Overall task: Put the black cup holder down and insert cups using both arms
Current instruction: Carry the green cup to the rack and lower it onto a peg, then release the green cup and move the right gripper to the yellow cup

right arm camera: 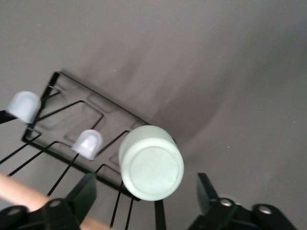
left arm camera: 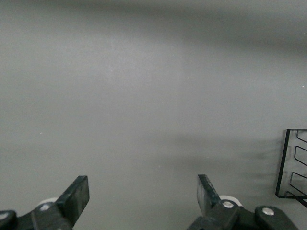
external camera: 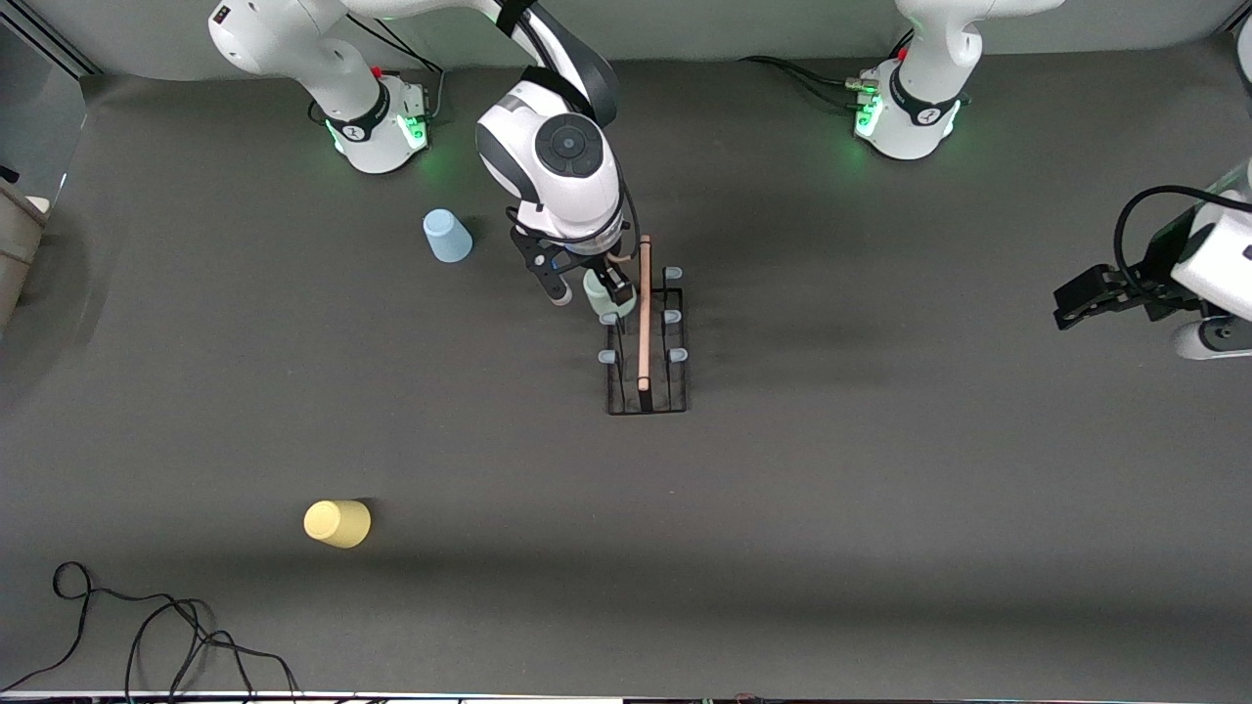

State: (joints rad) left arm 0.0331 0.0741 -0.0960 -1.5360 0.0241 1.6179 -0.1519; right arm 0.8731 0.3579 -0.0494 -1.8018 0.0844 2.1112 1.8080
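The black cup holder (external camera: 648, 401) stands mid-table with its wooden rod (external camera: 645, 313) on top. The sage green cup (external camera: 600, 291) sits upside down on the holder's peg farthest from the front camera, on the right arm's side. My right gripper (external camera: 590, 289) is open around it, its fingers apart from the cup (right arm camera: 151, 163). The other pegs (right arm camera: 88, 143) are bare. The light blue cup (external camera: 447, 236) stands upside down near the right arm's base. The yellow cup (external camera: 337, 523) lies nearer the front camera. My left gripper (external camera: 1076, 303) waits open and empty at the left arm's end, over bare table (left arm camera: 143, 191).
Black cables (external camera: 147, 626) lie at the table's near edge toward the right arm's end. A beige box (external camera: 15, 235) sits at that end's edge. A corner of the holder's base (left arm camera: 286, 163) shows in the left wrist view.
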